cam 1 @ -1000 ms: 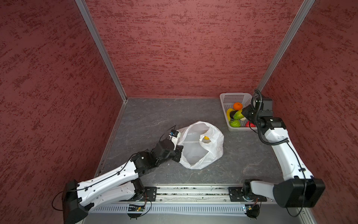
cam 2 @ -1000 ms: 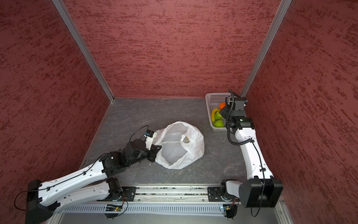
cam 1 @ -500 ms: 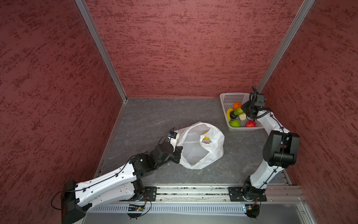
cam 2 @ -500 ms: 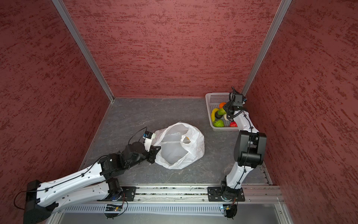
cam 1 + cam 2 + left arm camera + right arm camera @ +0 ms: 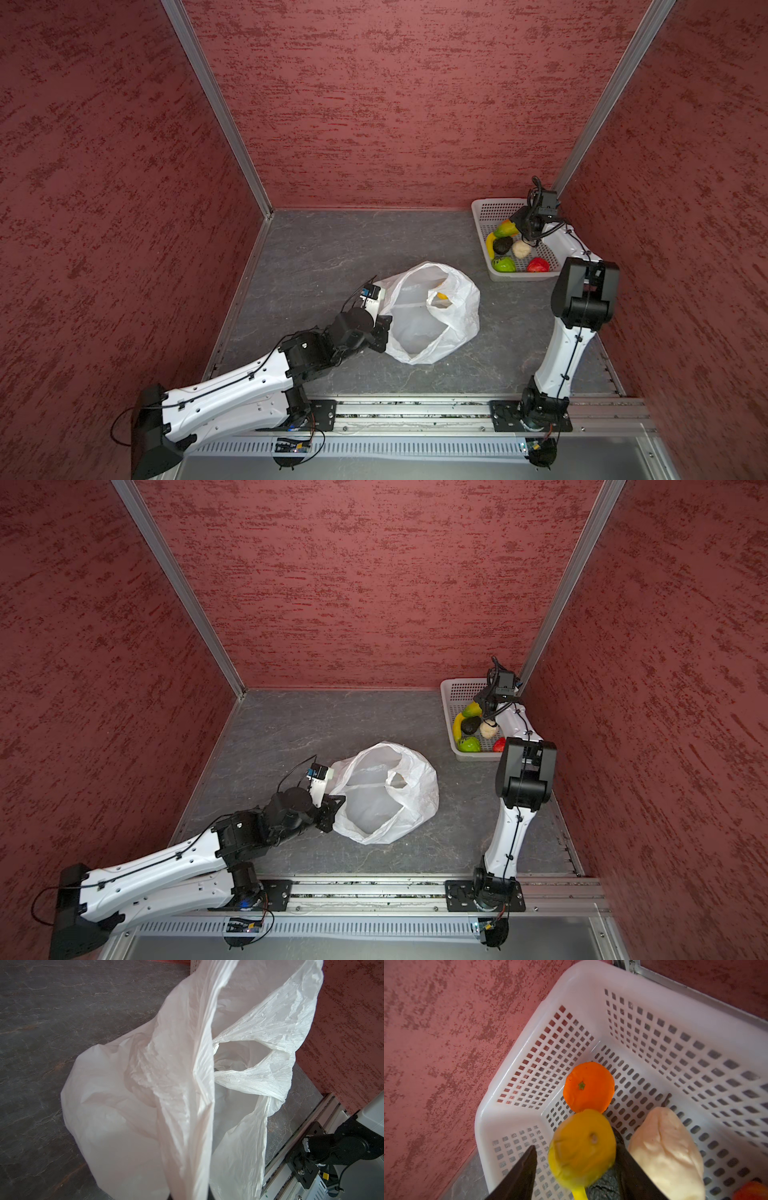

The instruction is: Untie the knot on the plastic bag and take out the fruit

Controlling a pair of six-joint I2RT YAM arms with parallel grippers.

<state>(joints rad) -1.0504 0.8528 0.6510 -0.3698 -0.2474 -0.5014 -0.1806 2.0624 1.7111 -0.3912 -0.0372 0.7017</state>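
Note:
The white plastic bag (image 5: 432, 320) lies mid-table, mouth wide open and handles loose; the knot is out of view. My left gripper (image 5: 384, 328) is shut on the bag's near-left rim, and the pinched fold (image 5: 187, 1147) runs down between the jaws. A yellow fruit (image 5: 441, 296) shows inside the bag. Over the basket (image 5: 484, 205), my right gripper (image 5: 574, 1140) stands open round a blurred yellow-green mango (image 5: 582, 1147), with a gap beside one finger (image 5: 521, 1172). An orange (image 5: 588, 1086), a pale fruit (image 5: 664, 1147) and an avocado (image 5: 606, 1186) lie below.
The basket sits in the far right corner against the red walls. It also holds a banana (image 5: 490, 247), a green apple (image 5: 503, 264) and a red apple (image 5: 538, 264). The right arm's elbow (image 5: 584, 291) stands upright near the basket. The metal rail (image 5: 415, 411) borders the front.
My right gripper's jaws have widened round the mango over the basket, and the right arm's elbow has swung in and risen. The left gripper still pinches the bag's rim.

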